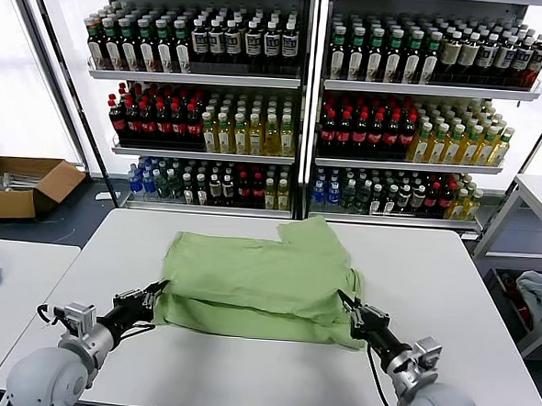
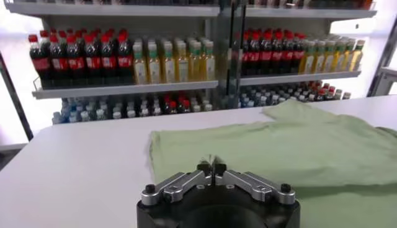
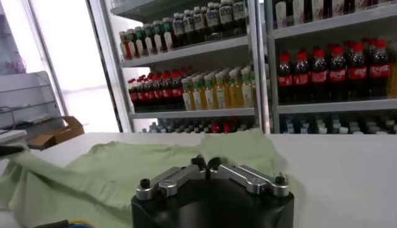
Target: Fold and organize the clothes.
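Item: light green polo shirt [image 1: 257, 280], table [image 1: 451, 269] centre, part-folded; left gripper [image 1: 151, 292] at 8 o'clock, right gripper [image 1: 348, 304] at 4 o'clock, each pinching a hem corner; risk: uneven lift skews fold.

Soft matt green cloth shirt [image 1: 257, 280] on smooth matt white table [image 1: 450, 278]; glossy bottles [image 1: 216, 126].
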`<state>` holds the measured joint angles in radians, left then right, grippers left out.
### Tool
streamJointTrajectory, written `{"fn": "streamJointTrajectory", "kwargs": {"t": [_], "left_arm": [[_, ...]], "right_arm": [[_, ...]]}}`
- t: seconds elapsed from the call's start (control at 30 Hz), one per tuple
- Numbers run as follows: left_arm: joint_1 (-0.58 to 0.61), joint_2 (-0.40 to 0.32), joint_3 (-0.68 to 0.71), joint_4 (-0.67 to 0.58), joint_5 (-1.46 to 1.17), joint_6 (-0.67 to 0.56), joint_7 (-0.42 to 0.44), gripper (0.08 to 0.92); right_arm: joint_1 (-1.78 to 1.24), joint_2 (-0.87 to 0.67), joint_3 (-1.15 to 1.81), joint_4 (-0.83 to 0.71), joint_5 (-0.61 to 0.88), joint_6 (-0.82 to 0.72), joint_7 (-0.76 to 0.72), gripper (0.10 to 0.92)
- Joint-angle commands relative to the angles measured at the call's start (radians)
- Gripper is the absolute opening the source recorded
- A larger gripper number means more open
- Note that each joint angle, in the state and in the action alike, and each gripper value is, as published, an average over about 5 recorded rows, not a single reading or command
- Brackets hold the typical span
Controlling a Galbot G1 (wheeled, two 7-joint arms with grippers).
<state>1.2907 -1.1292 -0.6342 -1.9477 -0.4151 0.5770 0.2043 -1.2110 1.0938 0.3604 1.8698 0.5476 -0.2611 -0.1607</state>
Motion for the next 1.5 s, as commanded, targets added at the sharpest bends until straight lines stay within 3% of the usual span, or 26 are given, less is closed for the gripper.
{"fn": "streamJointTrajectory", "kwargs": {"t": [0.03, 0.27, 0.6, 0.8, 1.0, 1.5], "left_arm": [[-0.093, 0.004, 0.034, 0.132, -0.002, 0.000, -0.008, 0.147], [-0.063, -0.004, 0.000, 0.111, 0.017, 0.000, -0.030, 0.333], [0.101, -0.053, -0.037, 0.006, 0.055, 0.000, -0.048, 0.619], [0.112, -0.071, -0.028, 0.020, 0.061, 0.000, -0.062, 0.782], [0.095, -0.071, -0.017, 0.033, 0.043, 0.000, -0.054, 0.801], [0.075, -0.063, 0.000, 0.078, 0.016, 0.000, -0.028, 0.386]], "right_arm": [[0.146, 0.001, -0.098, -0.107, -0.002, -0.017, 0.038, 0.210], [0.117, 0.000, -0.054, -0.064, -0.026, -0.053, 0.088, 0.409], [-0.130, -0.020, 0.078, 0.128, -0.125, -0.129, 0.105, 0.704], [-0.257, 0.027, 0.080, 0.189, -0.217, -0.171, 0.125, 0.816], [-0.266, 0.050, 0.063, 0.182, -0.205, -0.215, 0.167, 0.793], [-0.229, 0.063, 0.035, 0.123, -0.145, -0.269, 0.186, 0.368]]}}
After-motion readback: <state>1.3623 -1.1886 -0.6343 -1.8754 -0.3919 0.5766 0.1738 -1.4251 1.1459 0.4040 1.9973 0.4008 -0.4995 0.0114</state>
